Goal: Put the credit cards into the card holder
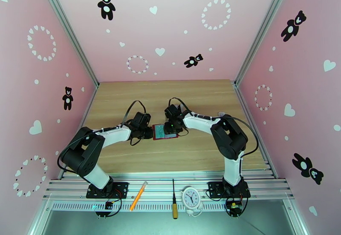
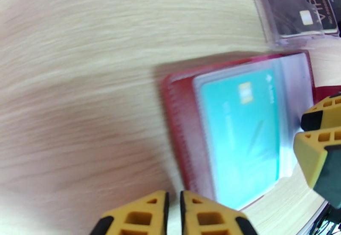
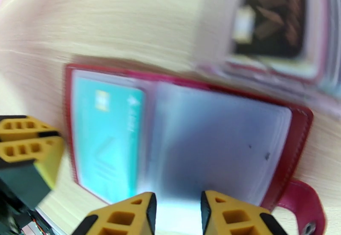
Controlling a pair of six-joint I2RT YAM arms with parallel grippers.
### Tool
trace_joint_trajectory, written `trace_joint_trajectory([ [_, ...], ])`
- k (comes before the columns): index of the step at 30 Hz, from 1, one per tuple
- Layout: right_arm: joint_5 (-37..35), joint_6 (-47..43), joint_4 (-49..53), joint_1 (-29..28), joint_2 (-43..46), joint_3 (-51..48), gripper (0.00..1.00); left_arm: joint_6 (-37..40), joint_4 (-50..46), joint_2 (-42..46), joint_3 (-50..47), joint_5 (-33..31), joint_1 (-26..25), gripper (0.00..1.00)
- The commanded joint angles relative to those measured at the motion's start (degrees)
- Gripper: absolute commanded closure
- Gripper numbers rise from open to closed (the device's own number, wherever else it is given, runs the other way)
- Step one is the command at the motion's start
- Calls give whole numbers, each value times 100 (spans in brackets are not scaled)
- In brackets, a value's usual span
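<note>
The dark-red card holder (image 1: 164, 132) (image 2: 183, 138) (image 3: 298, 138) lies open on the wooden table between both grippers. A teal credit card (image 2: 241, 133) (image 3: 106, 142) sits inside its left clear pocket. The right-hand pockets look grey and empty. A dark brown credit card (image 2: 302, 6) (image 3: 273, 18) rests in a clear sleeve just beyond the holder. My left gripper (image 1: 150, 133) (image 2: 174, 214) hovers at the holder's left edge, its jaws a narrow crack apart with nothing between them. My right gripper (image 1: 171, 128) (image 3: 177, 214) stands open over the pockets' near edge, clamping nothing that I can see.
An orange pen (image 1: 138, 195), a screwdriver (image 1: 174, 199) and a small white clock (image 1: 191, 197) lie on the metal rail at the near edge. Pink walls close in the table on three sides. Bare wood stretches behind the holder.
</note>
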State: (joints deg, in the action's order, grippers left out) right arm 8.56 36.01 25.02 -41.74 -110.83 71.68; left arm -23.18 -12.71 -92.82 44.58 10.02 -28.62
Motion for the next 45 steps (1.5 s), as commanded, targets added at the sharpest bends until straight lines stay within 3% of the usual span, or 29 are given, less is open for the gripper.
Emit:
trace_joint_trajectory([
  [1,-19,-89,36,-10,380,-80,66,-85,-259,348,169,-32,37,80],
  [16,47,-317,5,369,449,-7,66,-750,481,84,364,325,-801,74],
  [24,164,-395,-188,456,259,47,70,-1037,984,-8,-19,384,-886,72],
  [30,186,-362,-260,465,110,102,72,-1110,1119,9,-207,399,-892,55],
  [45,177,-307,-361,465,-155,116,74,-796,744,-111,-247,-46,-869,48],
])
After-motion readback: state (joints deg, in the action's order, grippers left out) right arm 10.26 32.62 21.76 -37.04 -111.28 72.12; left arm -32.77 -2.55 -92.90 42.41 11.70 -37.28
